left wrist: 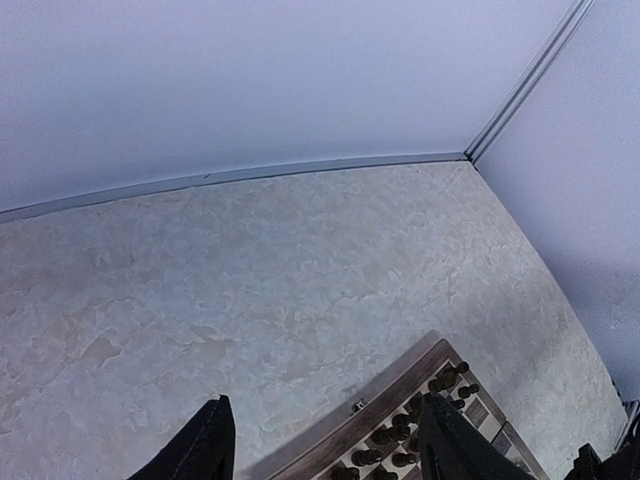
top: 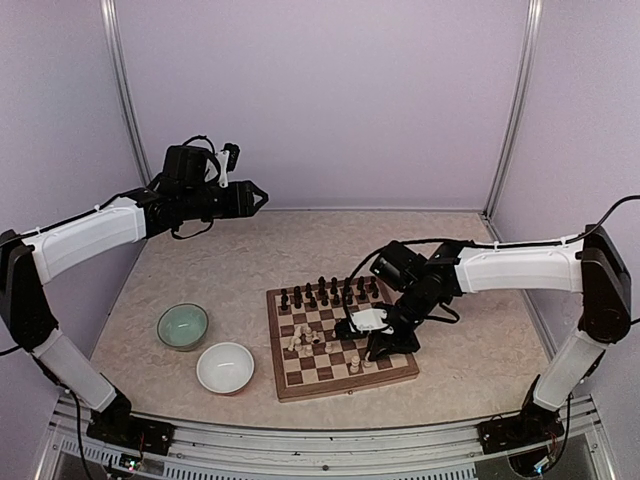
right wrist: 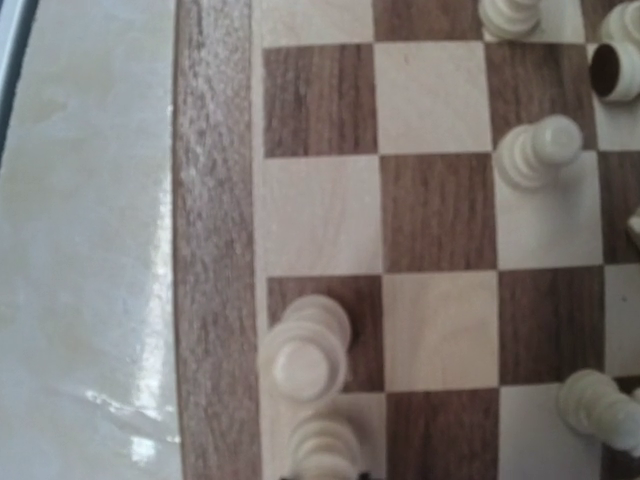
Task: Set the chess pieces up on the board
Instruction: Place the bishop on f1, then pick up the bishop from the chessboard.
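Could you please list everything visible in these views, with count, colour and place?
board: one, dark-brown and cream squares, brown border, middle of the table
dark pieces: many, too small to count, dark brown, two rows along the board's far edge
light pieces: several, cream, scattered mid-board
green bowl: one, pale green, left of the board
white bowl: one, white, left of the board, nearer than the green one
table: one, cream marbled
left gripper: one, black, open, raised at far left
right gripper: one, black, shut, low over the board's right half
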### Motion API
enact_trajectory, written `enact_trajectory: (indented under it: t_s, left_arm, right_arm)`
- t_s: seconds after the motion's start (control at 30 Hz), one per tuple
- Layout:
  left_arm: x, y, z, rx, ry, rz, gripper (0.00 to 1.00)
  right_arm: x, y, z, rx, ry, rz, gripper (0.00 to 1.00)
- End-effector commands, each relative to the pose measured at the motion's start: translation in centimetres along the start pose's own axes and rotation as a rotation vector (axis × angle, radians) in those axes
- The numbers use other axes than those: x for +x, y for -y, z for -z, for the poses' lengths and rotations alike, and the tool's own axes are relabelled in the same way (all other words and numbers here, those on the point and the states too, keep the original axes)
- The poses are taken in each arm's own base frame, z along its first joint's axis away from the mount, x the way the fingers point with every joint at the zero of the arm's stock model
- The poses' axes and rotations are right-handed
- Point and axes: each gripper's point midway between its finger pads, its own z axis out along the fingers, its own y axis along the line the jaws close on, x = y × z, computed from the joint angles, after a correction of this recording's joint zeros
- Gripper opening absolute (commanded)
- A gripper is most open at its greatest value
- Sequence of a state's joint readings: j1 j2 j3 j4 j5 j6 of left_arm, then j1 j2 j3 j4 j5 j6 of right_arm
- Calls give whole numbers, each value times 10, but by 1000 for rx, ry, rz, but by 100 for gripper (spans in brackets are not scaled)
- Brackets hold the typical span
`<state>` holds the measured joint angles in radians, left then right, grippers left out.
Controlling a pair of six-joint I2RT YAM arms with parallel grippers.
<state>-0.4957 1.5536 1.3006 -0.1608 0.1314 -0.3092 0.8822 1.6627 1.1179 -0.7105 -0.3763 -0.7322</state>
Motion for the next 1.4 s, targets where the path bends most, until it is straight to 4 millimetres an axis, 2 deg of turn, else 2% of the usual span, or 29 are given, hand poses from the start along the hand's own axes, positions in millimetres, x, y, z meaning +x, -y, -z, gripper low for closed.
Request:
enact_trajectory:
  t_s: [0.0,0.27,0.43,0.53,0.63,0.73,0.87,0.97,1.2,1.37]
  left_arm:
    - [-12,9,4,22,21,-16,63]
    - [-12,10,4,26,20,-16,65]
    - [-11,9,3,24,16,-16,65]
    - [-11,9,3,24,16,-16,65]
    - [-11,10,3,25,17,-17,65]
    - [-11,11,4,30,16,-18,65]
    - [-12,12,4,34,16,-16,66]
    - [-12,11,4,31,16,-16,66]
    - [-11,3,1,21,12,-5,66]
    - [-11,2,1,29,11,8,66]
  right_arm:
    - [6,-5,-8,-15,-29,14,3]
    - [12,-10,-10,-20,-51,22,6]
    - [11,-10,-13,-20,-53,23,15]
    - [10,-10,-12,-18,-51,21,25]
    - [3,-13,-4,-32,-35,31,32]
    - [-13,-11,11,-34,-1,49,40]
    - [-43,7,32,-2,66,45,41]
    - [-61,30,34,61,100,11,40]
    - [-82,75,6,98,94,-49,36]
    - [-93,86,-10,92,92,-38,37]
